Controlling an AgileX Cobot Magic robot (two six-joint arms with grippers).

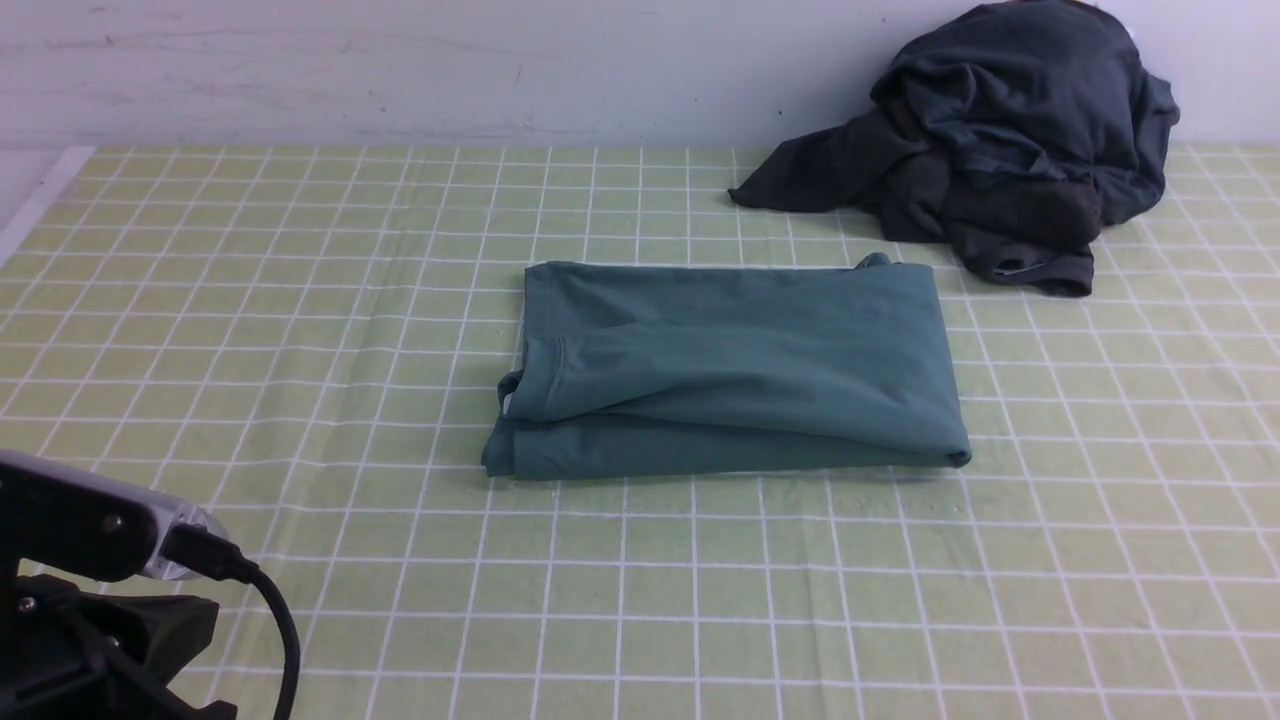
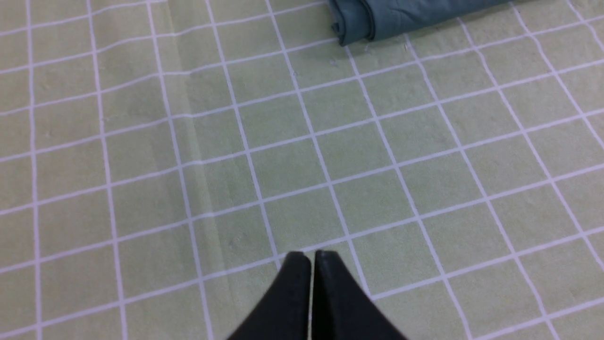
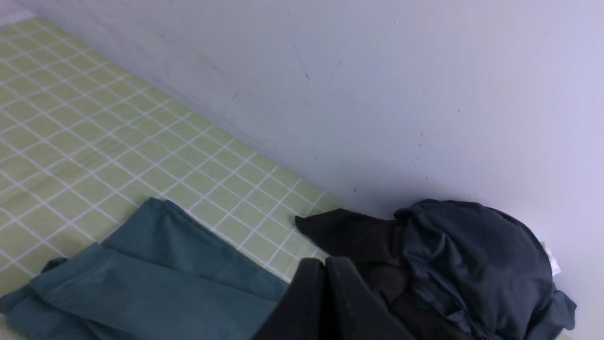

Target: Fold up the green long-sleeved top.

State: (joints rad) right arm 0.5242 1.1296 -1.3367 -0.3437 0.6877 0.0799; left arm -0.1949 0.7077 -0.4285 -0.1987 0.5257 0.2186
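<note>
Front view: dark heap (image 1: pixel 1000 140) beyond green top (image 1: pixel 740 360)

Teal-green long-sleeved top (image 1: pixel 735 370), folded into a rectangle, mid-table.

Folded top (image 1: pixel 735 370) mid-table (image 1: pixel 250 300); heap of garments (image 1: pixel 1000 140) behind it to the right, against the wall (image 1: pixel 400 70)

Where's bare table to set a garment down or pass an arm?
Free table: all left of the top; the wide strip between top and near edge; right of the top, nearer than the dark pile. Crowded: far right corner, where the pile sits close to the top.
</note>
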